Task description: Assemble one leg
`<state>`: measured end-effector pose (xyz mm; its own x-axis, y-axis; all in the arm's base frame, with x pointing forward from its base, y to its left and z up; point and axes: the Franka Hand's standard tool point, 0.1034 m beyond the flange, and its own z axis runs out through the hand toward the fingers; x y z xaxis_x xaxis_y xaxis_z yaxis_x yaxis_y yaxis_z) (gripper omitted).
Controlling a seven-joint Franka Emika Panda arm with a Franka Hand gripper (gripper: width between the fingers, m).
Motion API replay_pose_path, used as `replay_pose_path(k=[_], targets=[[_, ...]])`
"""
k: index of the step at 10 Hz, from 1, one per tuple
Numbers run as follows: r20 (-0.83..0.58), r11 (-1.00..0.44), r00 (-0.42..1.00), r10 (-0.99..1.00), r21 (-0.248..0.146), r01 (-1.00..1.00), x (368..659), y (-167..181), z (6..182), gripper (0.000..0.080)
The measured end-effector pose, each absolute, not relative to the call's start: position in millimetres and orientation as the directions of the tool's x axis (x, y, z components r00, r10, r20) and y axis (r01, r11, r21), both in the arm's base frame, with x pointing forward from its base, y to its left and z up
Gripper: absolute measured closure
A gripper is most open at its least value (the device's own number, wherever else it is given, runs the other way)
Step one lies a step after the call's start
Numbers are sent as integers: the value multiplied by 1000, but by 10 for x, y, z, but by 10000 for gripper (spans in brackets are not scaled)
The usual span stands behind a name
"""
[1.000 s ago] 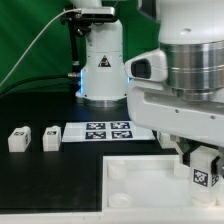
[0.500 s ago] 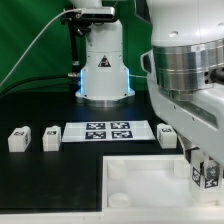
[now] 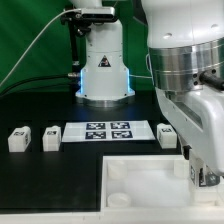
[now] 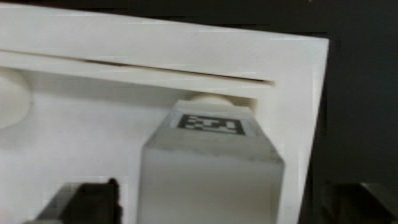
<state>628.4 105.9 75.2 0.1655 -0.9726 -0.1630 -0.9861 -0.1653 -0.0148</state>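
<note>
My gripper [image 3: 205, 176] is open around a leg [image 3: 208, 178], a small white block with a marker tag, upright at the near right corner of the white tray-like piece [image 3: 140, 172]. In the wrist view the leg [image 4: 210, 165] runs out from between my dark fingers [image 4: 86, 202], and its tagged end sits right by a round corner socket [image 4: 212, 100] of the tray [image 4: 107, 120]. I cannot tell whether the leg touches the socket. Two more legs [image 3: 17, 139] [image 3: 51, 137] lie at the exterior view's left. Another leg [image 3: 167, 135] lies beside the arm.
The marker board [image 3: 108, 131] lies on the black table behind the tray. A white robot base [image 3: 103, 65] with a lit spot stands at the back, before a green backdrop. My arm hides the exterior view's right side.
My gripper has opened and let go of the leg at the tray's right corner. The leg beside the arm has come into view.
</note>
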Motion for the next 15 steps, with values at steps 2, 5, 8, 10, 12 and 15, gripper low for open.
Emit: replay_pose_path(k=[2,5,8,10,12,15], targets=[[-141,-497,502,-853,-68,-865,6306,1102,783,155],[-114,-728,736,-668,-105,-677,6303,1074,771,151],[-37,-970,976,-214,-105,-217,6311,1065,784,151],[-9,-995,1000,-30,-92,-31,6313,1084,799,151],[-11,-995,999,-42,-90,-43,6312,1072,789,375],[-33,-958,962,-272,-88,-274,6308,1081,783,508]])
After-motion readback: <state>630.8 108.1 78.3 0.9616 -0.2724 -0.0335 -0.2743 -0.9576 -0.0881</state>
